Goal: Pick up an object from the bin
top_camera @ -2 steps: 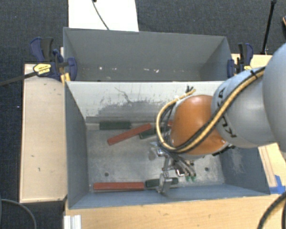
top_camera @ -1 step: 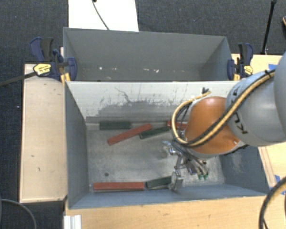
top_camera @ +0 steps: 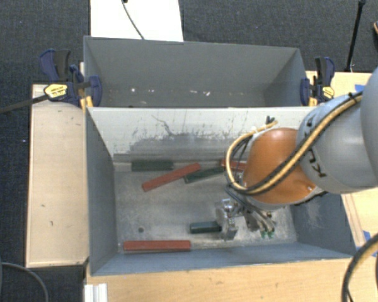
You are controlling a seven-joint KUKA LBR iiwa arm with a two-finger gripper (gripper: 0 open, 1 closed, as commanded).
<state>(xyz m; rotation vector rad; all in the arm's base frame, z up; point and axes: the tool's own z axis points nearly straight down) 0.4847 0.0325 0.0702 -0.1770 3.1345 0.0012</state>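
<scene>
A short dark green block (top_camera: 205, 229) lies flat on the floor of the bin (top_camera: 101, 194), toward 5 o'clock. The gripper (top_camera: 230, 224) is at its 3 o'clock end; how wide it stands I cannot tell. A red bar (top_camera: 156, 246) lies at the block's 7 o'clock, and a red-brown bar (top_camera: 170, 177) at its 11 o'clock.

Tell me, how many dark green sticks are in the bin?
3. One dark green stick lies by the back wall, a second just right of it beside a red stick, a third near the front by the gripper. The arm may hide more.
</scene>
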